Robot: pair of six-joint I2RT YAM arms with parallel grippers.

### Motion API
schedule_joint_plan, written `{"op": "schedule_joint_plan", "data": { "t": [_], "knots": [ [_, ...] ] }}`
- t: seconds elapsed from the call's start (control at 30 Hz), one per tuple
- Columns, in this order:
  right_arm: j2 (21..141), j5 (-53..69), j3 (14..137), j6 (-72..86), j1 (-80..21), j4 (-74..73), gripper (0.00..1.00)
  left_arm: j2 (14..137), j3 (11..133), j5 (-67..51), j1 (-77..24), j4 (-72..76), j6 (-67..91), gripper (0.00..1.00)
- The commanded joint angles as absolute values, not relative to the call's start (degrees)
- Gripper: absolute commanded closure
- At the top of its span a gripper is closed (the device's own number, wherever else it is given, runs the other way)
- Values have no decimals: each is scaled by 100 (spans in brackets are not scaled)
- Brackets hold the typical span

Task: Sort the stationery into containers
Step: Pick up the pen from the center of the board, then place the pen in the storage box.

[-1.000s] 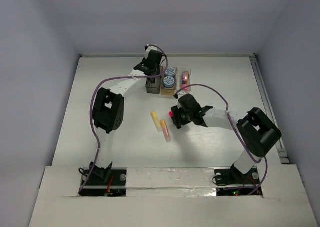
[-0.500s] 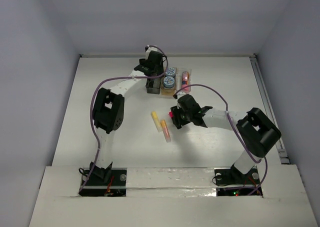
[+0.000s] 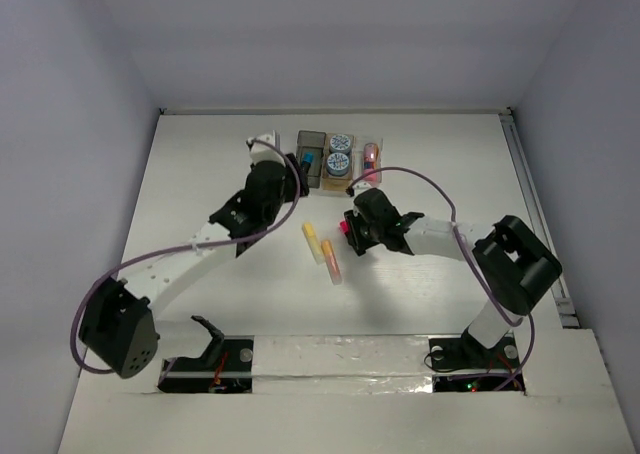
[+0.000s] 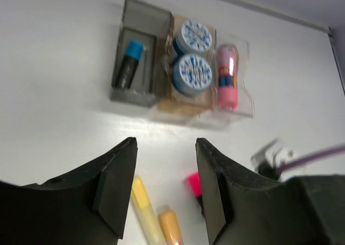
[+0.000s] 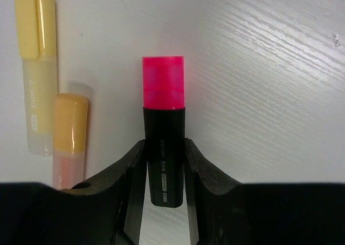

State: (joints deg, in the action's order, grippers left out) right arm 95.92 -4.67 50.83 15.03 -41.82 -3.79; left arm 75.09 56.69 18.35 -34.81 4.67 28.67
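Right wrist shows the right hand [image 5: 164, 148] clamped on the pink-black highlighter [image 5: 163, 110], beside the yellow highlighter [image 5: 36, 67] and orange highlighter [image 5: 69, 131] on the worktop [image 5: 259, 94], while the left hand [image 4: 164, 153] hangs wide open, empty.

- The white table top [image 5: 280, 67] is matt, with a fine wood-like grain.
- The pink-and-black plastic highlighter [image 5: 163, 148] has a smooth, slightly translucent cap and a matt black body.
- The yellow plastic highlighter [image 5: 35, 94] looks frosted and half-transparent.
- The dark grey plastic bin [image 4: 145, 18] and the clear plastic bin [image 4: 245, 94] are smooth and glossy.
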Motion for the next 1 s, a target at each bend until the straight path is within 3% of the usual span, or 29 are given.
{"op": "schedule_joint_plan", "data": {
  "t": [0.0, 0.2, 0.43, 0.5, 0.6, 0.67, 0.97],
  "knots": [
    [9159, -668, 5045, 1573, -4254, -62, 95, 7008, 4557, 2056, -3788, 659, 3374, 57],
    [8702, -624, 4948, 1740, -4254, 299, 97, 6058, 3273, 2048, -3841, 536, 3691, 57],
    [9289, -598, 6414, 1776, -4254, 333, 98, 5625, 2506, 2048, -3841, 817, 4148, 65],
    [9824, -703, 7099, 1556, -4254, 282, 97, 5651, 2356, 1943, -3841, 957, 4219, 69],
    [10509, -756, 7882, 1459, -4254, 246, 97, 5704, 2251, 1915, -4051, 993, 4288, 88],
    [10774, -834, 8172, 1468, -4254, 369, 97, 5704, 2171, 2048, -4175, 1080, 4342, 91],
    [12435, -1239, 10581, 1695, -4052, -535, 96, 5739, 1775, 1652, -4280, 1617, 4483, 88]
  ]
}}
